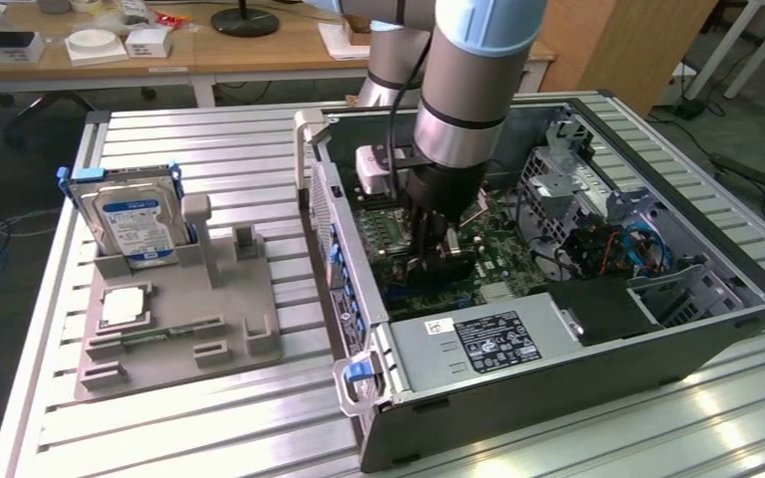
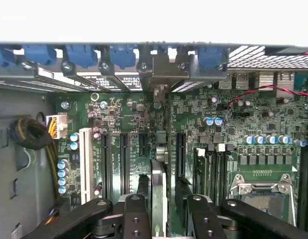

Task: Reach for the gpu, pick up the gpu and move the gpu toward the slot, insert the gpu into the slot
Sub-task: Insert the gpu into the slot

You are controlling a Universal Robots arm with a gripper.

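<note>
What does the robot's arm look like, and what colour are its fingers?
The arm is a thick round tube, shiny silver-grey, with a light blue cap at the top joint and a thin black ring near its lower end. A black cable runs down its side. Below sits a small grey box, then the gripper, which is all black. Its fingers are chunky black bars joined with round bolts.

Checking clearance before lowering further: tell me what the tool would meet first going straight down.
The tool is part open around the gpu, seen edge-on. Straight on, the tool would probably meet the card or the parts beside it first; depth is unclear.
</note>
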